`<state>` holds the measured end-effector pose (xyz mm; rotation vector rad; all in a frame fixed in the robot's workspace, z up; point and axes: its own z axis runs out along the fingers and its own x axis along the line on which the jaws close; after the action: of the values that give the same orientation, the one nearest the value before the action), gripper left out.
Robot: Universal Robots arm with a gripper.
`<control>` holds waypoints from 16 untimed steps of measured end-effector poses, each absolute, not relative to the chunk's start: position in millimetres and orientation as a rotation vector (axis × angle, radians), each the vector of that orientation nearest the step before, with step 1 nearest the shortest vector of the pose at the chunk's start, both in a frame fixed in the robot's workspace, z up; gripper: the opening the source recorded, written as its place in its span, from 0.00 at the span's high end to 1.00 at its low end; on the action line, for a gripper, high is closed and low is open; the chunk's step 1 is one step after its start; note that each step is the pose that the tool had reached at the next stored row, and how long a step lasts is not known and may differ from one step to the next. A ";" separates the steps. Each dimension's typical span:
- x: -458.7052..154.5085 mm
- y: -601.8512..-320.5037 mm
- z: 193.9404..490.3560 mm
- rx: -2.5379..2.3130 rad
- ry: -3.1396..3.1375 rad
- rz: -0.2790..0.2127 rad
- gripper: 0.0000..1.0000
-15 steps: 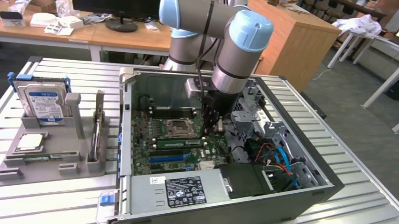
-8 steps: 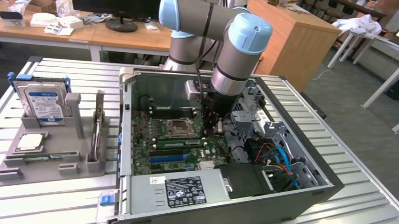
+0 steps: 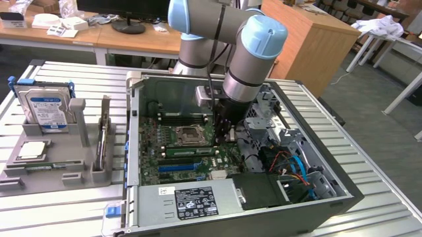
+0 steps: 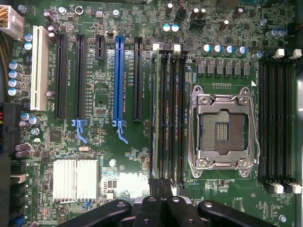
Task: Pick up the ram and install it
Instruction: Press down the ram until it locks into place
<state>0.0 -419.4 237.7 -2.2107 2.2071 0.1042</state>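
Claw [image 3: 223, 139] is down inside the open computer case [image 3: 134, 148], which lies on its side on the slatted metal worktop [image 3: 66, 212]. You see the fingers clenched together. In the wrist view the claw [image 4: 160, 183] sits at one end of the bank of memory slots.

The ram [image 4: 154, 113] stands on edge in the outermost slot of that bank. That is the slot on the side toward the blue slot [image 4: 118, 78], with one black slot between them. The processor socket [image 4: 221, 127] is on the bank's other side.

In the exterior view the ram [image 3: 188, 151] shows as a green strip between the processor socket [image 3: 189, 134] and the blue slot [image 3: 178, 167]. The claw is at the strip's end toward the exterior view's right.

The fingertips do not pinch the ram, but you cannot tell whether they touch its top edge. You also cannot tell whether it is fully seated.

A hard drive [image 3: 46, 106] stands in a grey holder well off to the exterior view's left.
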 end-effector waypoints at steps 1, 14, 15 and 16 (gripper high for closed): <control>0.0 -419.4 237.7 -2.211 2.207 0.104 0.89; 0.0 -419.3 233.7 -2.211 2.207 0.104 0.89; 0.0 -419.3 233.5 -2.211 2.207 0.104 0.89; 0.0 -419.3 233.2 -2.210 2.207 0.105 0.89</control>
<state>0.0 -419.3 233.2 -2.2104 2.2066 0.1047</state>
